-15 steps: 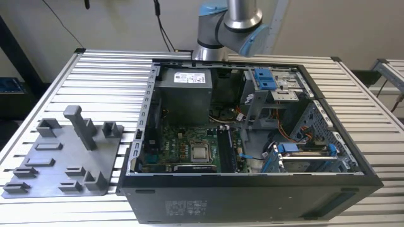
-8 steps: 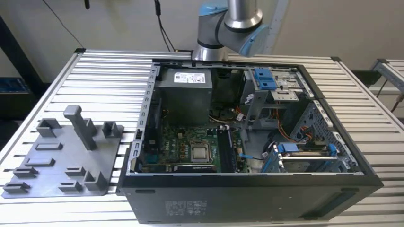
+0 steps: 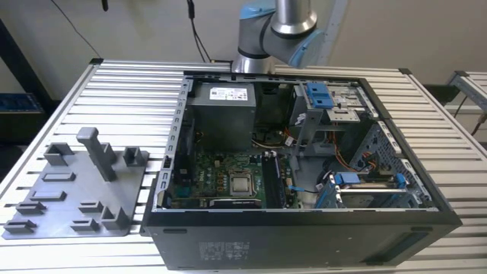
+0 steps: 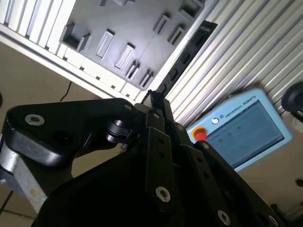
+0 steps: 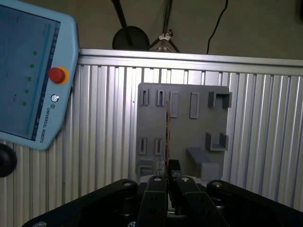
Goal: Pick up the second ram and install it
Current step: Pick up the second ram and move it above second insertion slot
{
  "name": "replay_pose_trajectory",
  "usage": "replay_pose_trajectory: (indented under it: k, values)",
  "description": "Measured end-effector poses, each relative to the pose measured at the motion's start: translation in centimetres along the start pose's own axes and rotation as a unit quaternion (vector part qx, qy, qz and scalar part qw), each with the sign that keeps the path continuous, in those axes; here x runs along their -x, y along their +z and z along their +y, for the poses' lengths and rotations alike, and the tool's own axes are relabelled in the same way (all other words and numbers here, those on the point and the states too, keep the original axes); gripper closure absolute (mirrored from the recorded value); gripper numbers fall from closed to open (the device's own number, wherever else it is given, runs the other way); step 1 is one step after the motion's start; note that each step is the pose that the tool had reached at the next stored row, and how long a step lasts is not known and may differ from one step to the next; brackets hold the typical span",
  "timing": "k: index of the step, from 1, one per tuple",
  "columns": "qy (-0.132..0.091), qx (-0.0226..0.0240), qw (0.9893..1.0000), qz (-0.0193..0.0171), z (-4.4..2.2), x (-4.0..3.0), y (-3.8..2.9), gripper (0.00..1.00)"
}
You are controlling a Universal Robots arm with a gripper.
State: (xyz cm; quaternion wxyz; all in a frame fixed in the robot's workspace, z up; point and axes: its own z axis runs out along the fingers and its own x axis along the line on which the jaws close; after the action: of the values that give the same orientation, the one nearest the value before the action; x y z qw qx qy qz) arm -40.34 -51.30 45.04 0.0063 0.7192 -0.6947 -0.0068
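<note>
Ram [image 5: 168, 127] pinched at one end by gripper [image 5: 168, 176], jaws closed flat on its two faces, nothing else in hold. Rest of the stick jutting straight out past the tips. Edge-on, a thin line, in the first wrist view; side-on in the second wrist view, a dark board with a notched edge.

Beyond it, grey plate [image 5: 189, 137] with pockets and posts, lying on ribbed table [image 5: 265, 142]. By the look of it, ram clear of plate, though the far tip's clearance is hard to judge from these angles. Pendant [image 5: 28, 71] off beside the table.

In the exterior view, arm [image 3: 278, 28] rising behind open case [image 3: 304, 240], plate on the exterior view's left of it. Inside, beside the processor, dark slots [image 3: 272, 181], judged to be the memory slots.

Long overhang on a short grip: likely to swing or slide at a knock or a quick turn. Tight way in past case wall and blue brackets [image 3: 320, 97]: risk of clipping the free end. Skew at a slot, or notch the wrong way round: risk of jamming, a bent board or scraped contacts under push.
</note>
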Motion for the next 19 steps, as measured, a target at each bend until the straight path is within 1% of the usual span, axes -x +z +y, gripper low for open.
replay_pose_trajectory:
  k: [12, 19]
  values:
    - [0.000, 0.0000, 1.0000, 0.0001, -0.57, -0.02, -0.01, 0.86]
    - [0.000, 0.0000, 1.0000, 0.0001, -1.05, -0.04, -0.02, 0.86]
